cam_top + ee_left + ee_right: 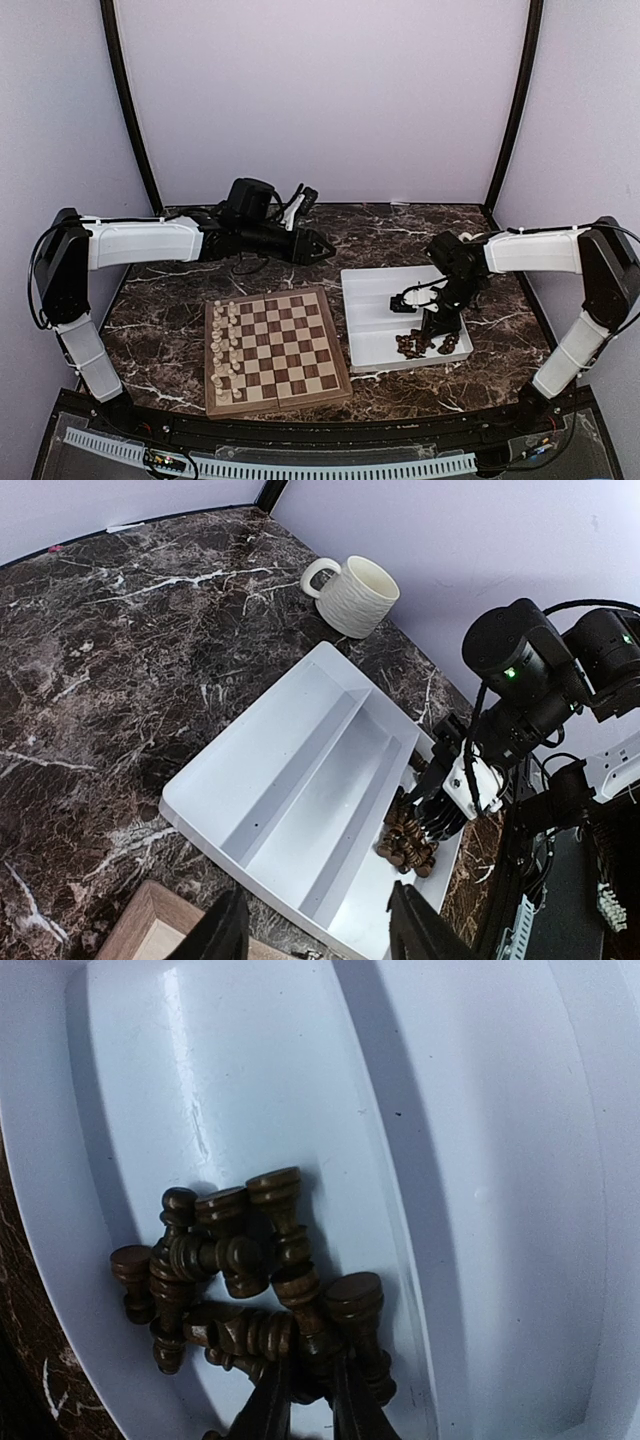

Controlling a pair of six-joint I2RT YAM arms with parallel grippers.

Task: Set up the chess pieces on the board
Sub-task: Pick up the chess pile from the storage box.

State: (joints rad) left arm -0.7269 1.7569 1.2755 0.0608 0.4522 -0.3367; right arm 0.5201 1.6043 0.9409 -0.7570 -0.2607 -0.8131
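Note:
The board (278, 401) lies at the front centre, with cream chess pieces (222, 345) in two columns along its left side. Several dark chess pieces (425, 345) lie in a heap in the front channel of a white tray (375, 300). My right gripper (432, 335) points down into that heap. In the right wrist view its fingers (270, 1405) are part open within the pile (230, 1260). My left gripper (315, 245) hangs open and empty above the back of the table; its wide-spread fingers (225, 930) frame the tray (290, 780).
A white ribbed mug (352, 595) stands behind the tray near the back wall. A corner of the board (150, 920) shows at the bottom of the left wrist view. The table is dark marble (400, 225).

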